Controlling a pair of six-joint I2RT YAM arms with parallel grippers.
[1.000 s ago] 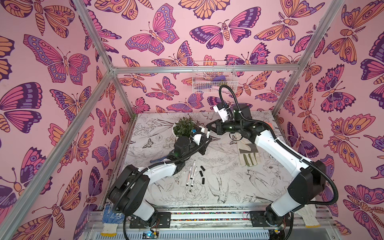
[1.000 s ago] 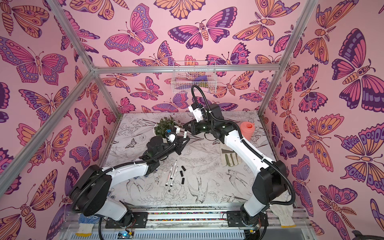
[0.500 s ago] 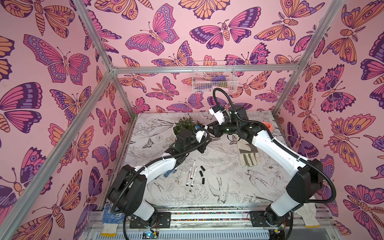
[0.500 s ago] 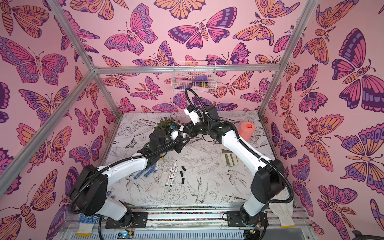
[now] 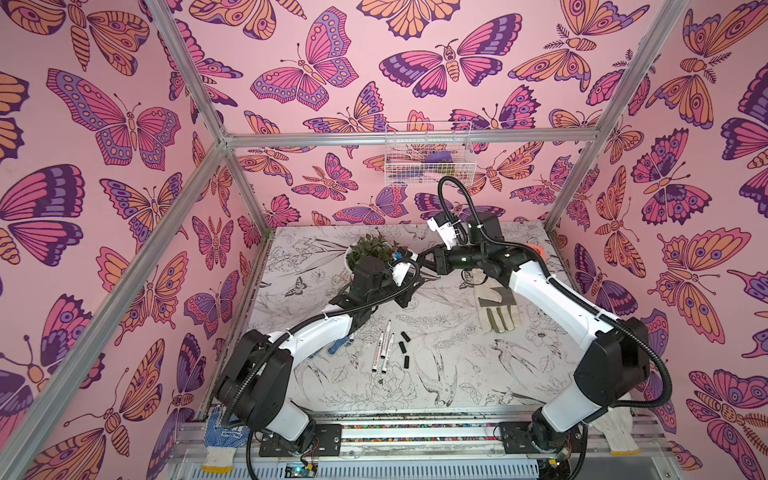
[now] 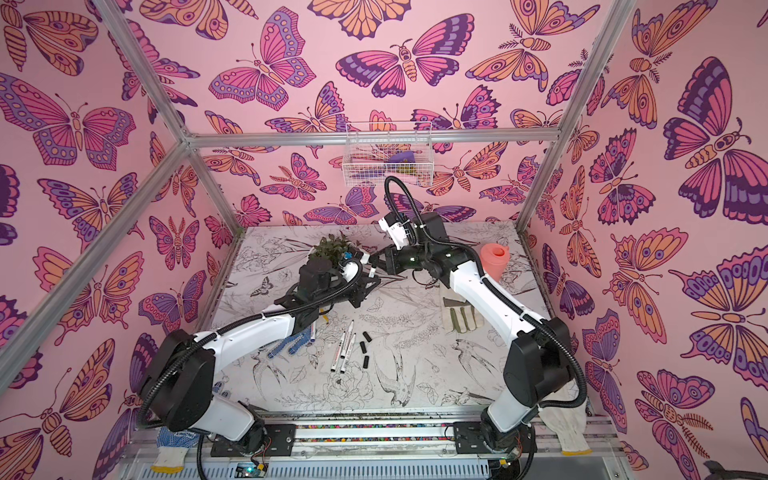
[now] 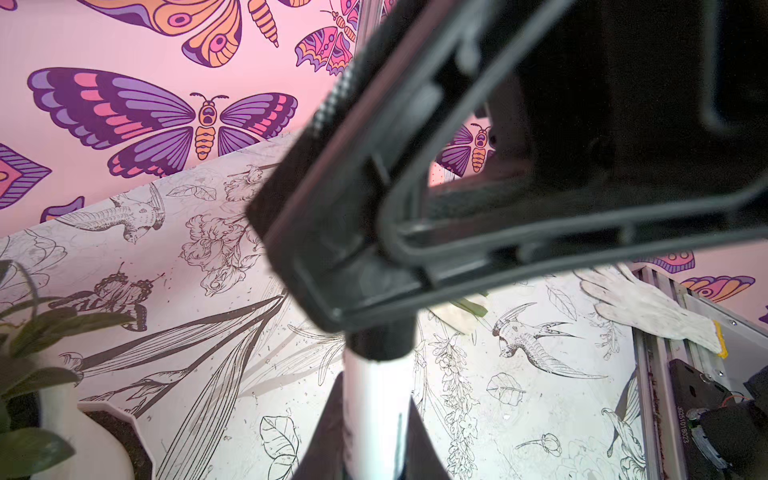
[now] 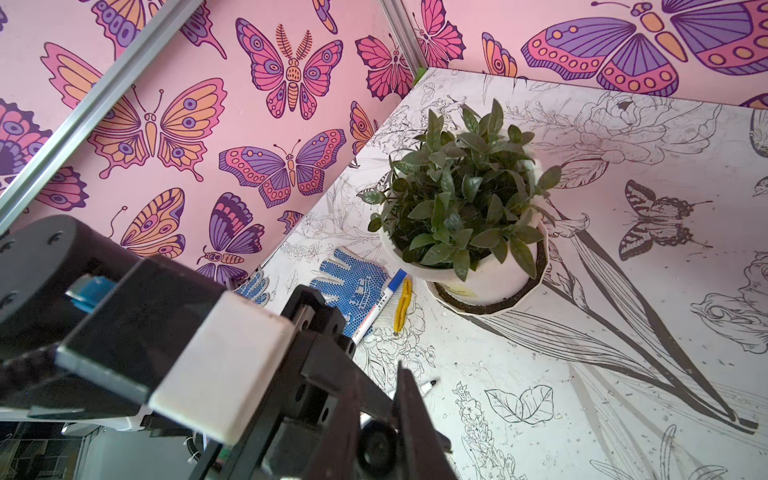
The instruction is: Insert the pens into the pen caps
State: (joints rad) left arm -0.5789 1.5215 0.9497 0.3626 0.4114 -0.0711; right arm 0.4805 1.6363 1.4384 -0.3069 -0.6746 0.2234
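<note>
In mid-air beside the potted plant [image 5: 368,253] | left gripper [image 7: 374,453] clamps 1 pen [image 7: 376,399], right gripper [image 8: 374,440] pinches 1 black cap [image 7: 380,343] at its tip | step: likely seating pen in cap | next: straight push along barrel, then fetch loose pens [image 5: 382,351] and caps [image 5: 403,346] from table [image 5: 465,365].

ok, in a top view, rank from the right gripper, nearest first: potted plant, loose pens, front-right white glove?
1. potted plant, at the back, just beside the right gripper.
2. loose pens, middle of the table, toward the front.
3. white glove, on the front rail, far right.
</note>
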